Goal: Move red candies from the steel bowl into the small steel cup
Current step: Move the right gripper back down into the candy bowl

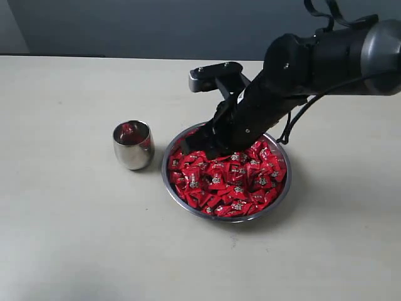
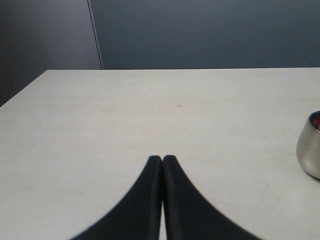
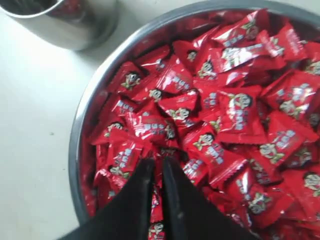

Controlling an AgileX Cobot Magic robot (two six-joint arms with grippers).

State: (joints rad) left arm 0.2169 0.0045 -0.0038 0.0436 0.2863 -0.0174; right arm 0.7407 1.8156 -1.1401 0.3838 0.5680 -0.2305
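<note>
The steel bowl (image 1: 164, 172) sits right of centre, heaped with red candies (image 1: 225, 182). The small steel cup (image 1: 133, 145) stands upright just left of it, a small gap between them; something red shows inside it. My right gripper (image 1: 199, 150) is above the bowl's left side. In the right wrist view its fingers (image 3: 158, 162) are closed to a narrow slit with nothing held between them, near the bowl's rim (image 3: 80, 135). My left gripper (image 2: 162, 159) is shut on nothing above bare table, with the cup (image 2: 311, 145) off to one side.
The pale table (image 1: 69, 238) stretches left and in front of the bowl. The right arm's black body (image 1: 294, 81) and cables hang over the bowl's far side. A dark wall (image 1: 156, 25) stands behind the table's back edge.
</note>
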